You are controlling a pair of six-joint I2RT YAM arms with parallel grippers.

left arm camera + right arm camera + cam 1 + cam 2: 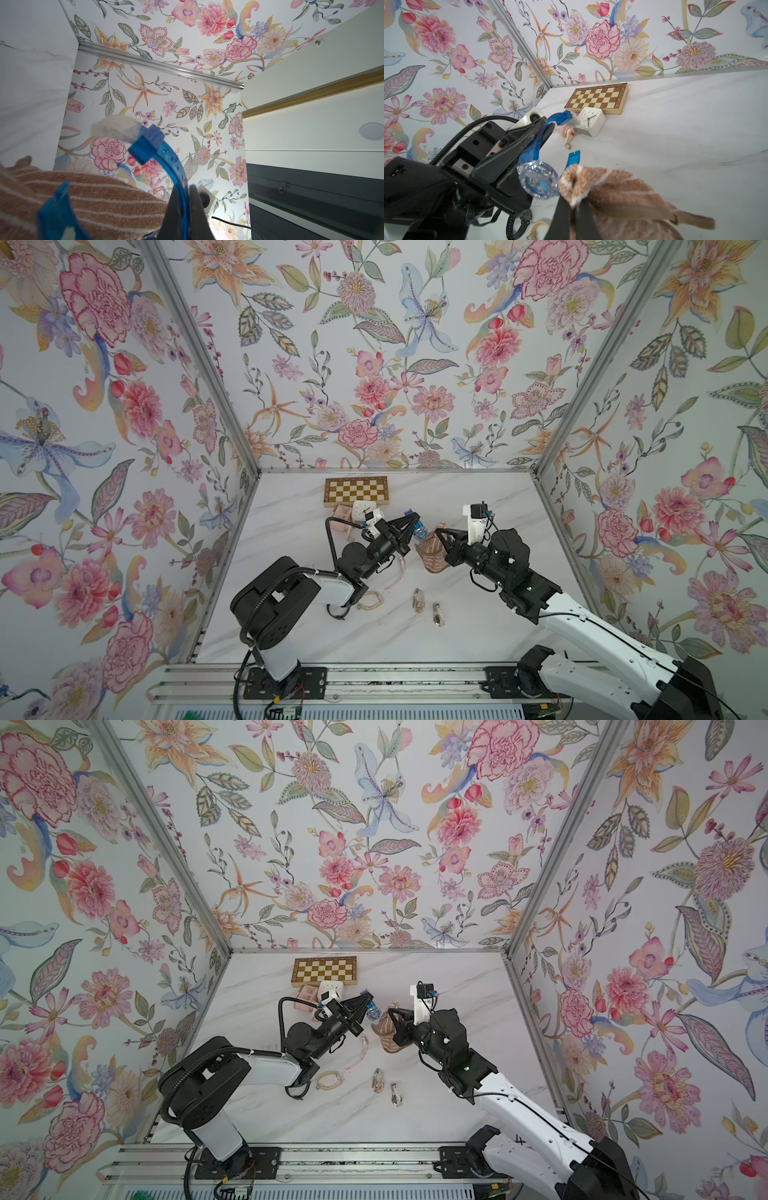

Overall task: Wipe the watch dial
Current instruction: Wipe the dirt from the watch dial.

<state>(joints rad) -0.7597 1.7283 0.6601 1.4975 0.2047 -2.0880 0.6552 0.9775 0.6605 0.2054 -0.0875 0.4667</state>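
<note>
Gripped by its strap (176, 164) in the left end effector (545, 124), jaws shut hard on the blue band: the blue watch (420, 531), lifted clear of the worktop (478, 506) near its middle. Seen in both top views between the two arms, just past the left fingertips. Turned with the dial (538, 181) toward the right arm, clear case hanging below the clamped band, loose strap end curling off behind.

Pinched in the right end effector (572, 204), likewise closed: a brown striped cloth (612, 187), bunched into a wad. Brought up to the edge of the dial with the wad's front tip, touching or all but touching; hard to tell which. Trailing down and back under the right arm with the rest of the fabric.

Farther back on the worktop, well apart from the watch: a chessboard (356, 490) along the rear edge, a white clock (590, 121) just in front of it.
</note>
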